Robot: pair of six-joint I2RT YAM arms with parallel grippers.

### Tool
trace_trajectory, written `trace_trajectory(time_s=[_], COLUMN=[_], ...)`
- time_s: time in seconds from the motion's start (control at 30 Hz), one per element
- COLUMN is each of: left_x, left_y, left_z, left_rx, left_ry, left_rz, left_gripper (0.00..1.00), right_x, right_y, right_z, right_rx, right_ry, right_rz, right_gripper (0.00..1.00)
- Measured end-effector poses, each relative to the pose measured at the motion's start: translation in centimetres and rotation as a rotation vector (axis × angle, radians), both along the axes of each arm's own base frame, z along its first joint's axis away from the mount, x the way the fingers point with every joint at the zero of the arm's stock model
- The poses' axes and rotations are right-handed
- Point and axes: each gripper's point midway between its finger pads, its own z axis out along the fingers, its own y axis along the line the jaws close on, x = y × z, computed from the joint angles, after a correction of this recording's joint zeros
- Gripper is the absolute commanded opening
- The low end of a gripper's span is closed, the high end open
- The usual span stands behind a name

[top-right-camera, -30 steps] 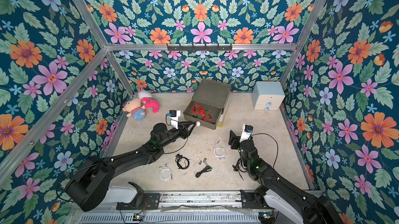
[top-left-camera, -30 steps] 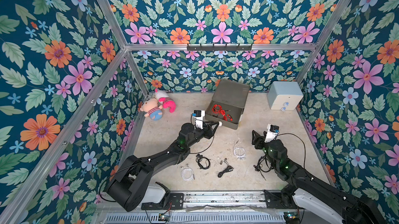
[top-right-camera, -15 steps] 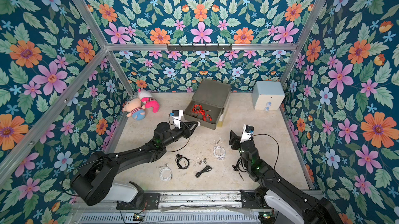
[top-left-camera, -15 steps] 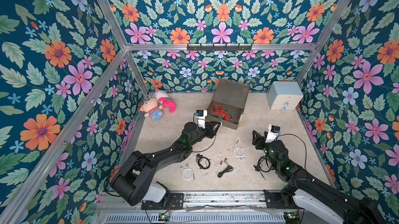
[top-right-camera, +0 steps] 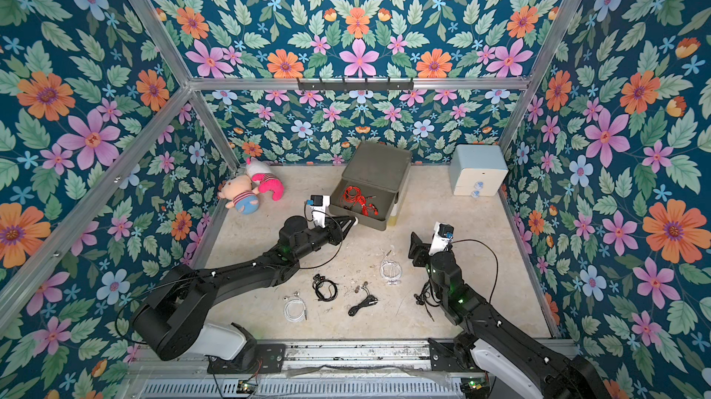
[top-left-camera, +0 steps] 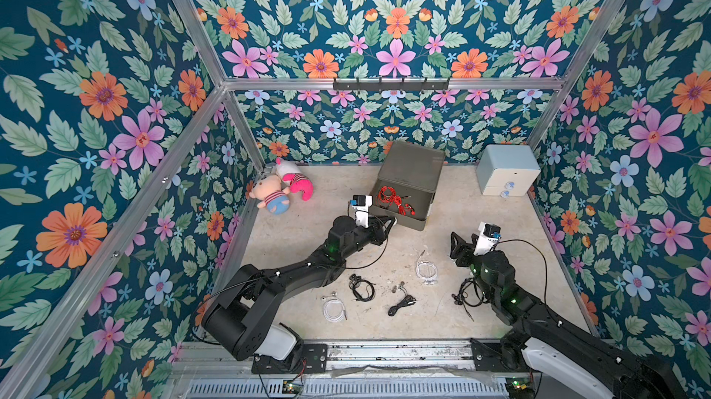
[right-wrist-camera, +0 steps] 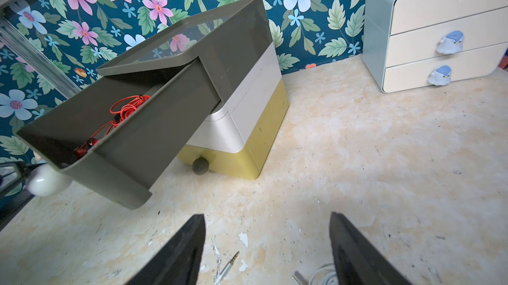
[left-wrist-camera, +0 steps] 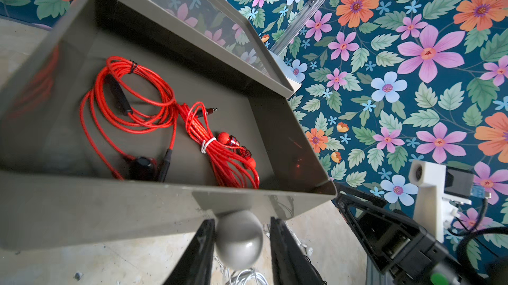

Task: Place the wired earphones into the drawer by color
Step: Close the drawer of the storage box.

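- Three walls (top-left-camera: 392,12) of dark teal floral paper, edged with aluminium bars, enclose a mottled beige surface (top-left-camera: 500,231), scuffed and flaking in places.
- Two plush toys (top-left-camera: 282,189) lie in the far left corner; a pale blue cabinet (top-left-camera: 506,170) stands far right.
- Between them stands the drawer (top-left-camera: 411,164), tiered grey, white and yellow. Its grey tier (right-wrist-camera: 154,138) juts open, holding two red wired earphones (left-wrist-camera: 154,121), one loosely coiled, one tied.
- Two white bundles (top-left-camera: 426,271) and three black bundles (top-left-camera: 361,287) lie scattered on the near surface.
- The left gripper (left-wrist-camera: 242,218) has narrowed round the grey tier's ball knob (left-wrist-camera: 238,239), with a sliver of gap on one side.
- The right gripper (right-wrist-camera: 268,215) hangs wide and empty above the surface.
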Motion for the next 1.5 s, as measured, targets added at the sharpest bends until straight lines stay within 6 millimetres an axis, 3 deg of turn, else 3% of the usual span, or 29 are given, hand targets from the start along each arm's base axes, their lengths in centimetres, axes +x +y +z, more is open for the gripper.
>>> trace_trajectory(time_s=[0.27, 0.83, 1.1, 1.5], left_x=[-0.05, 0.17, 0.13, 0.29], left_y=[0.03, -0.47, -0.73, -0.63], left_z=[-0.76, -0.60, -0.88, -0.76], left_rx=[0.025, 0.027, 0.034, 0.033], left_ry=[0.027, 0.028, 0.036, 0.038], left_rz=[0.014, 0.010, 0.005, 0.018], left_gripper=[0.43, 0.40, 0.28, 0.22], right_x=[-0.04, -0.08, -0.09, -0.11], right_y=[-0.04, -0.06, -0.06, -0.08], right_z=[0.10, 0.29, 0.32, 0.32], right_rx=[0.003, 0.007, 0.007, 0.008], right_ry=[-0.004, -0.009, -0.010, -0.011], right_rz=[0.000, 0.000, 0.000, 0.000], right_gripper=[0.76, 0.76, 0.77, 0.77])
